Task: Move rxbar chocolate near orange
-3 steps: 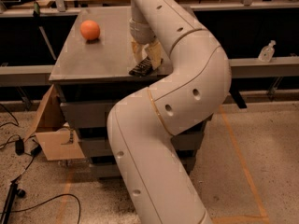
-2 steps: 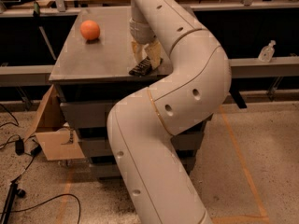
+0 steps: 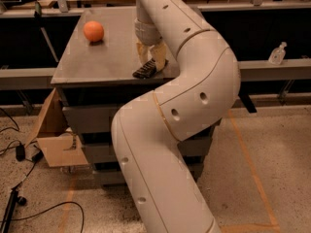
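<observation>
The rxbar chocolate point(image 3: 145, 71), a slim dark bar, lies near the front edge of the grey table point(image 3: 97, 62). Its right end sits between the tan fingers point(image 3: 142, 53) of my gripper point(image 3: 151, 63). The gripper reaches straight down from the white arm and is part open around that end, with the bar still resting on the tabletop. The orange point(image 3: 93, 31) sits at the back left of the table, well apart from the bar and from the gripper.
My large white arm point(image 3: 194, 91) curves across the right half of the view and hides the table's right side. An open cardboard box point(image 3: 53, 140) stands on the floor at the left beside cables. A small bottle point(image 3: 277, 54) rests on the ledge at the right.
</observation>
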Controlling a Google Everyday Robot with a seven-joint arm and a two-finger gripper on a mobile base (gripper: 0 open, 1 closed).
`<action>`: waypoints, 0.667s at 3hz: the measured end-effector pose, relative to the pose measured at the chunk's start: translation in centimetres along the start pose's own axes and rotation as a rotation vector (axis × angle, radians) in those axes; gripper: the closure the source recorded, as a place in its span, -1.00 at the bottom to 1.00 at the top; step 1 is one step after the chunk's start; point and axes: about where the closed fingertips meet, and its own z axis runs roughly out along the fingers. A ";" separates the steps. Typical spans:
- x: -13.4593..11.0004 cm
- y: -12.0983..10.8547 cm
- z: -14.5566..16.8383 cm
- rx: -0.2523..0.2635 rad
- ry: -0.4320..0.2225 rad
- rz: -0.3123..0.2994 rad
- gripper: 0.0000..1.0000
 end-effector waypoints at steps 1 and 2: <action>0.0 0.0 -0.1 0.000 -0.001 0.000 0.30; 0.0 0.0 -0.1 0.001 0.000 0.000 0.31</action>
